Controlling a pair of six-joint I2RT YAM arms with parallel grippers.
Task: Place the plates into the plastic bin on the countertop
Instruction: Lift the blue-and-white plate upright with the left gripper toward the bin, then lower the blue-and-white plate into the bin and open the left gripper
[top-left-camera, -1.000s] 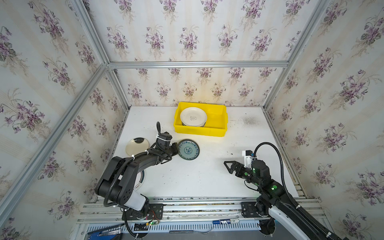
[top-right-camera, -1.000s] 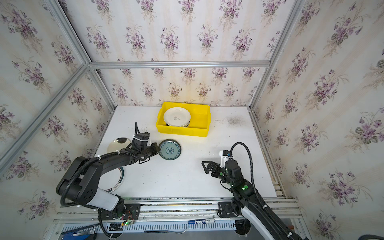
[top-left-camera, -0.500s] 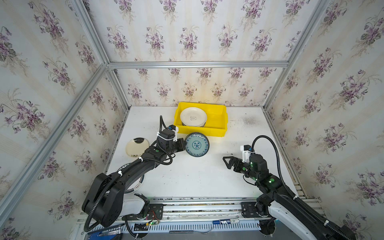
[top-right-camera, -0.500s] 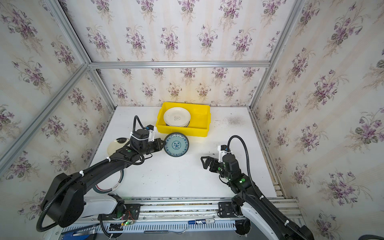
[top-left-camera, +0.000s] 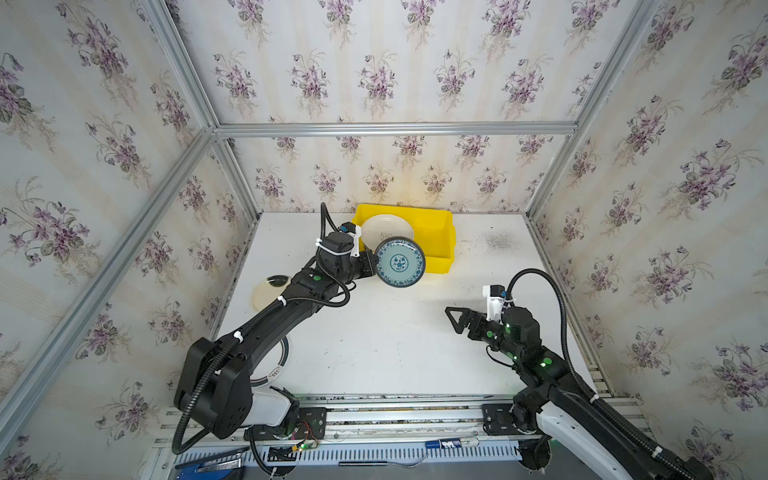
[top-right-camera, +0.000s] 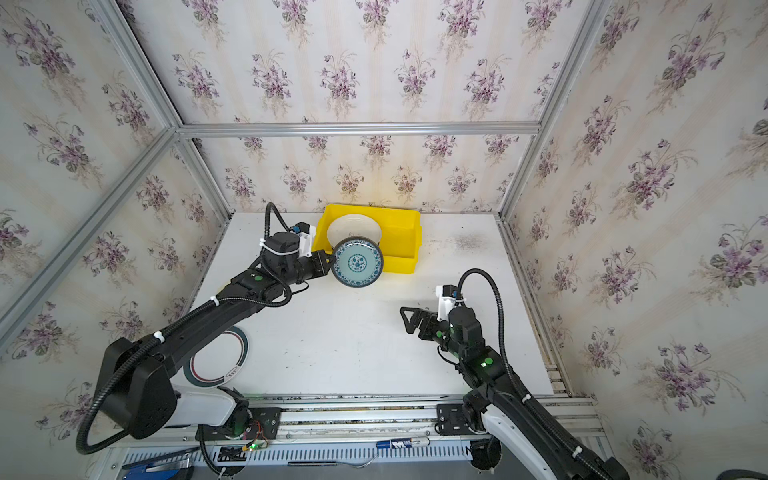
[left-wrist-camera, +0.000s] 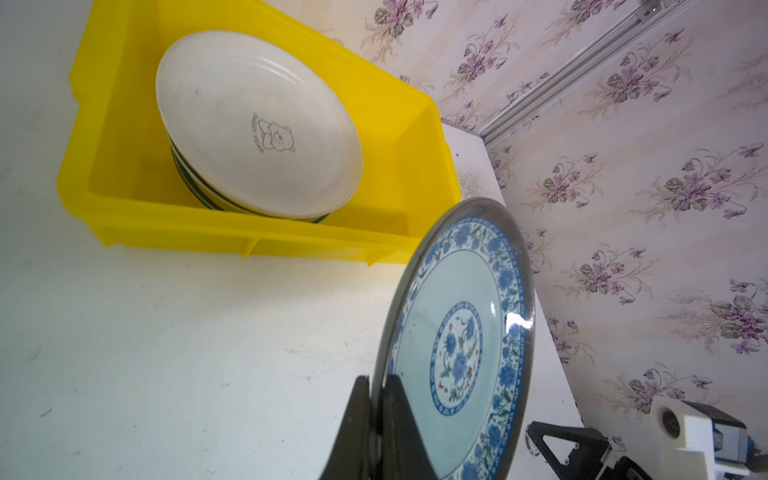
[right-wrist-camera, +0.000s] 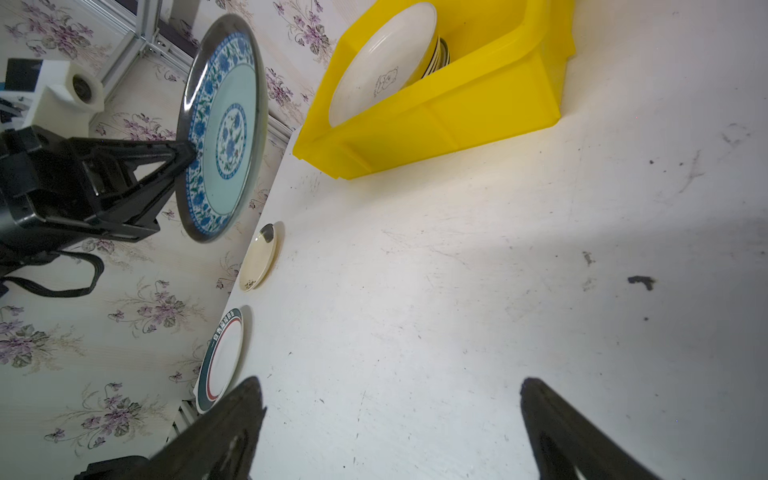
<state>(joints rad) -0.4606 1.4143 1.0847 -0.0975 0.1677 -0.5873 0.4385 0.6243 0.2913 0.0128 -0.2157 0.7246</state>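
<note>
Item: teal floral plate (top-left-camera: 400, 262), pinched by one edge in the left end effector (top-left-camera: 371, 266), jaws narrow on the rim. The plate stands nearly on edge in the air, near the front wall of the yellow bin (top-left-camera: 441, 243), upper centre in both top views. Bin contents: a stack of plates (left-wrist-camera: 257, 120), bear-marked white one on top, in its left half as seen from above. Right end effector (top-left-camera: 454, 319): jaws wide, empty, over the bare counter (top-left-camera: 395, 353), lower right. Risks, as I judge them: the thin rim pinch lets the plate swivel or slip, its low edge clips the bin wall, or a tilted release knocks the stack. Both wrist views show the pinch itself and the striped plates under the top one. The right wrist view shows the cream plate (right-wrist-camera: 259, 257) and dark-rimmed plate (right-wrist-camera: 220, 357) whole at the counter's edge. From above, the left arm partly hides both.
</note>
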